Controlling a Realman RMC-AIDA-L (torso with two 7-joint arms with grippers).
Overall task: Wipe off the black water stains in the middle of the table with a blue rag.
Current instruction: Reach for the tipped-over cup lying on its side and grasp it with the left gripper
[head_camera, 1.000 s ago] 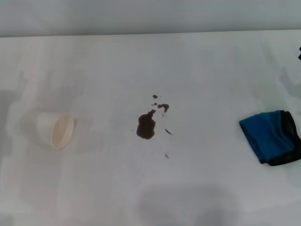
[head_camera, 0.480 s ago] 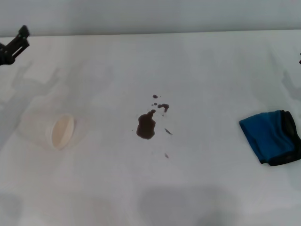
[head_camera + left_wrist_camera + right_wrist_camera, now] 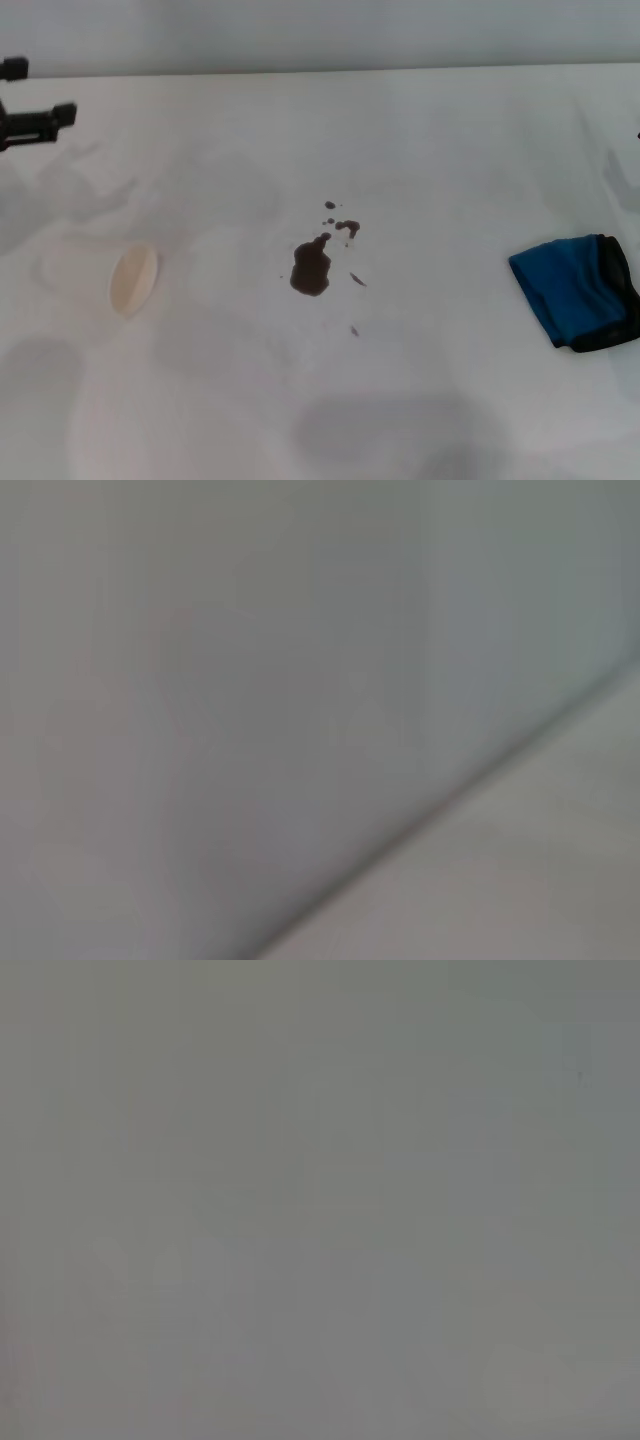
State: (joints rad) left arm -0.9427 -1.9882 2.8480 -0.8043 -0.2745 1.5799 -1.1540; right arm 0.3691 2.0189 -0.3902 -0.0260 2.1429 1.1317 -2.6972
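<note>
The black water stains (image 3: 310, 268) are a dark blotch with several small droplets around it, in the middle of the white table (image 3: 430, 150). The blue rag (image 3: 575, 290), folded with a black edge, lies at the right, well apart from the stains. My left gripper (image 3: 32, 95) hovers open and empty over the far left of the table, behind the cup and far from the rag. Only a dark sliver of my right gripper (image 3: 638, 134) shows at the right edge, beyond the rag. Both wrist views show only blurred grey surface.
A white paper cup (image 3: 125, 280) lies on its side at the left, its mouth facing the stains. The table's far edge (image 3: 320, 70) meets a grey wall.
My left gripper has come into view at the far left and shifted lower and rightward over the table. The stains, rag and cup have not moved.
</note>
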